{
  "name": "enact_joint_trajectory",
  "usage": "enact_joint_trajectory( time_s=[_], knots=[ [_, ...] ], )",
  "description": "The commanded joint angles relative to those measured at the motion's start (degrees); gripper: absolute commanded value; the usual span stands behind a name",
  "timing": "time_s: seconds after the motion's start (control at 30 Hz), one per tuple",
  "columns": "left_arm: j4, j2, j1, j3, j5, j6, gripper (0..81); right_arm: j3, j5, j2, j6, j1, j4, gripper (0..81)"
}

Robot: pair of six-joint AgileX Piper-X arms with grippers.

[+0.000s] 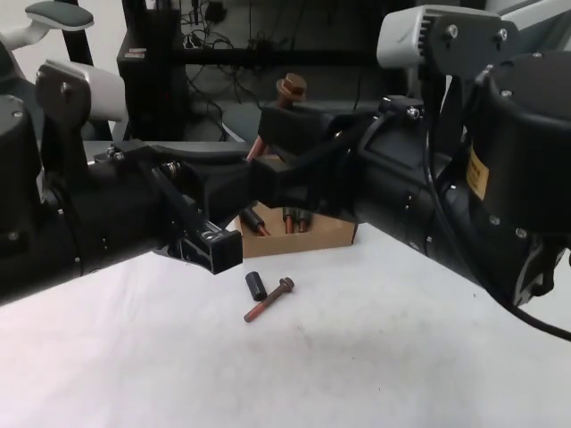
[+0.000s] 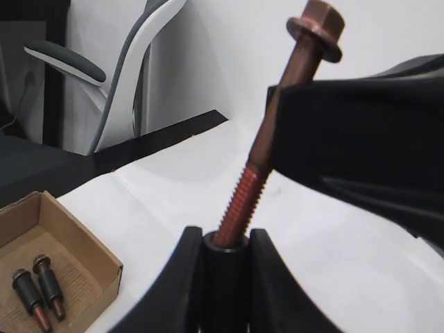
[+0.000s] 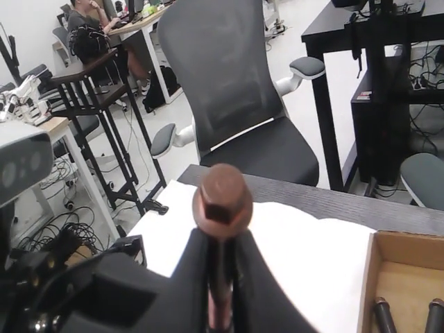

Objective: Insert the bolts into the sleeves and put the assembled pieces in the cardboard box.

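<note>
Now | cardboard box (image 2: 83,232): assembled pieces (image 2: 50,288) inside | sleeve (image 2: 225,284): bolt (image 2: 243,198) tip inside

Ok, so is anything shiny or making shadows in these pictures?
High view: the loose bolt and loose sleeve cast only faint, soft shadows on the white bench. Left wrist view: the held bolt has a soft gleam along its smooth shank. Right wrist view: its head shows a dull sheen, no harsh glare.

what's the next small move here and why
Probably ease the right tool down along the sleeve's axis. The bolt's threaded tip sits just inside the sleeve held by the left tool, with most of the thread exposed, so it isn't seated yet.
</note>
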State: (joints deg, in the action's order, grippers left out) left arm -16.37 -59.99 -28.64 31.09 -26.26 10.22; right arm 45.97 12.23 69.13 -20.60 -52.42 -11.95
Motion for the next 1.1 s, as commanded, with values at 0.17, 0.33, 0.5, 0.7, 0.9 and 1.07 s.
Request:
enact_joint_trajectory(
  time_s=[0.17,0.33,0.5,0.7,0.9,1.07],
  knots=[
    [-1.97,0.26,-0.02,0.78,-0.89,0.01,1.7,0.36,-4.64,0.72,0.01,0.75,-0.28,0.4],
    [-1.97,0.26,-0.02,0.78,-0.89,0.01,1.7,0.91,-6.57,2.14,-0.09,0.75,-0.28,0.4],
    [-1.97,0.26,-0.02,0.78,-1.31,0.01,1.7,3.65,-7.46,4.72,-1.37,0.75,2.07,0.4],
    [-1.97,0.26,-0.02,0.78,-1.31,0.01,1.7,4.67,-7.68,5.06,-0.68,0.75,2.29,0.4],
    [-1.97,0.26,-0.02,0.78,-1.29,-0.12,1.7,4.67,-7.68,5.06,-0.68,0.75,2.29,0.4],
    [-1.97,0.26,-0.02,0.78,-1.29,-0.12,1.7,4.67,-8.73,5.06,-0.69,0.75,2.29,0.4]
  ],
)
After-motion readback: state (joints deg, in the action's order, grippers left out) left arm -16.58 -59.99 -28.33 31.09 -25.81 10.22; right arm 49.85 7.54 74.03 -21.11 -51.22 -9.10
